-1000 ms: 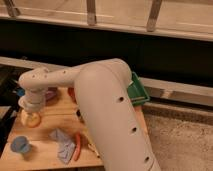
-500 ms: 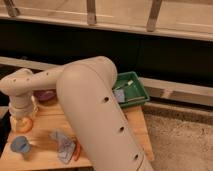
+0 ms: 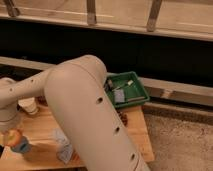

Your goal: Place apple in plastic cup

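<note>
The apple [image 3: 12,136], yellow-orange with a red blush, sits at the tip of my gripper [image 3: 11,133] at the far left of the camera view. The gripper is shut on it and holds it right at the rim of the short light-blue plastic cup [image 3: 21,147], slightly to the cup's left. The cup stands on the wooden table [image 3: 137,135] near its front left corner. My large cream arm [image 3: 85,115] crosses the middle of the view and hides much of the table.
A taller cream-white cup [image 3: 28,106] stands behind the gripper. A grey-blue crumpled item [image 3: 62,146] lies to the cup's right. A green tray [image 3: 141,90] with small items sits at the table's back right. A small brown object [image 3: 123,119] lies below the tray.
The gripper with the apple has moved left and toward the table's front, from beside the white cup to the blue cup's rim. The arm has swung further forward.
</note>
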Tool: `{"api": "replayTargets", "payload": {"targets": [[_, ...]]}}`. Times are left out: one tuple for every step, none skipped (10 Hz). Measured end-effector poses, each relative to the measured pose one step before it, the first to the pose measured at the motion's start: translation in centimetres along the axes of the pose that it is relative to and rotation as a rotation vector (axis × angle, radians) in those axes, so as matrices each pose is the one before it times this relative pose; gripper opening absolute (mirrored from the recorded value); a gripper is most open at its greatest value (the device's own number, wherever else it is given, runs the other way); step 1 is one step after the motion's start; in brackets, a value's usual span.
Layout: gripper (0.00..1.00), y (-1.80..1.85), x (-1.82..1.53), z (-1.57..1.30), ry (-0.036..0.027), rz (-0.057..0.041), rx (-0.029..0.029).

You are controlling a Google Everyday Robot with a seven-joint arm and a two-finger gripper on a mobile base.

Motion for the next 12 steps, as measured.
{"api": "replayTargets", "payload": {"targets": [[0.0, -0.073, 0.214, 0.302, -0.00048, -0.00128, -0.01305], [0.0, -0.159, 0.194, 0.313, 0.00164, 0.00081, -0.0119], [0.06, 0.032, 0.067, 0.367, 0.00188, -0.00038, -0.01278], [0.15, -0.057, 0.054, 0.242, 0.00091, -0.00007, -0.00813], [0.23, -0.093, 0.039, 0.158, -0.00028, 0.00092, -0.00629], [0.33, -0.126, 0.038, 0.117, -0.00017, 0.00209, -0.0065], [0.46, -0.019, 0.065, 0.298, 0.00374, 0.00025, -0.00725], [0.56, 0.096, 0.022, 0.261, 0.00356, -0.00038, -0.00643], [0.63, -0.055, 0.034, 0.22, 0.0026, 0.00138, -0.0047], [0.67, -0.095, 0.009, 0.213, 0.00193, 0.00222, -0.00506], [0.67, -0.135, -0.044, 0.06, -0.00036, 0.00289, -0.00326], [0.67, -0.116, -0.012, 0.033, -0.00012, -0.00134, -0.00049]]}}
